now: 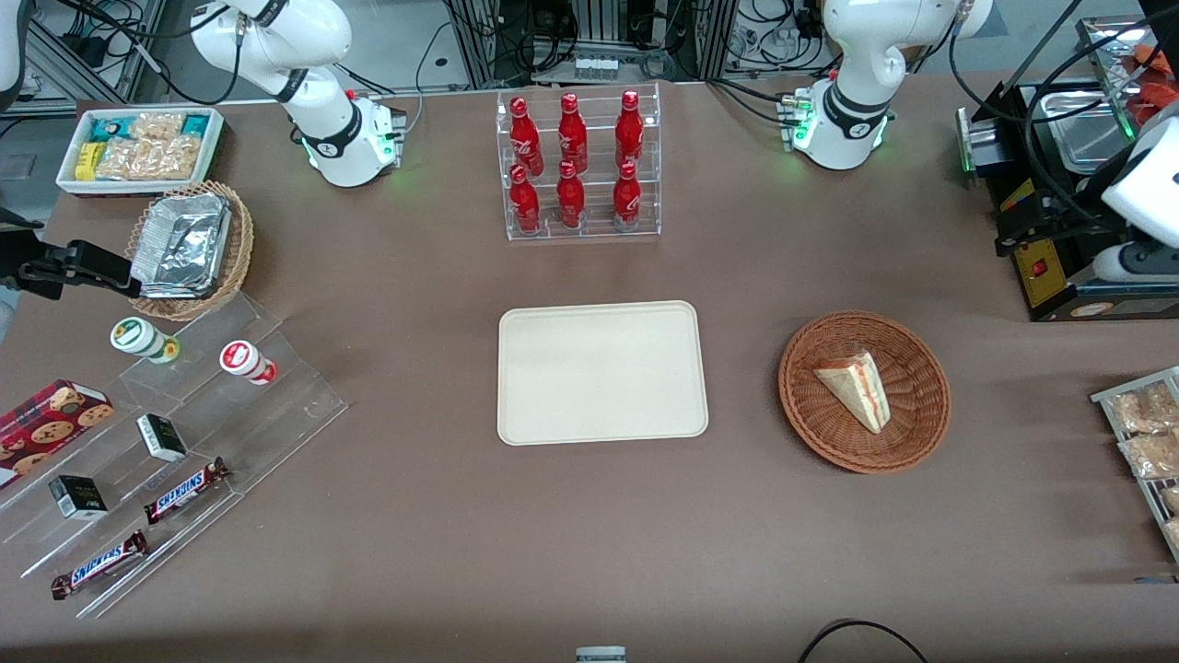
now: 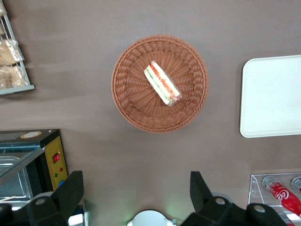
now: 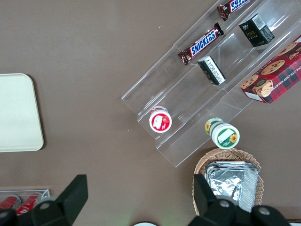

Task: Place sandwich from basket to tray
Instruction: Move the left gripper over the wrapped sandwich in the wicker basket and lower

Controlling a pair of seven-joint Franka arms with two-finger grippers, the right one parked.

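Observation:
The sandwich (image 1: 855,387) is a pale triangular wedge with a red and green filling stripe. It lies in the reddish-brown woven basket (image 1: 803,407) toward the working arm's end of the table. The cream tray (image 1: 601,372) lies flat beside the basket, mid-table, with nothing on it. My left gripper (image 1: 1021,236) hangs high above the table, farther from the front camera than the basket. In the left wrist view the gripper (image 2: 136,190) is open, with nothing between its fingers (image 2: 74,188). The sandwich (image 2: 162,83), basket (image 2: 127,101) and tray (image 2: 273,96) lie well apart from it.
A clear rack of red bottles (image 1: 580,166) stands farther from the front camera than the tray. A black machine with a yellow panel (image 1: 1050,276) sits off to one side of my gripper. A rack of snack bags (image 1: 1147,442) lies at the working arm's table end.

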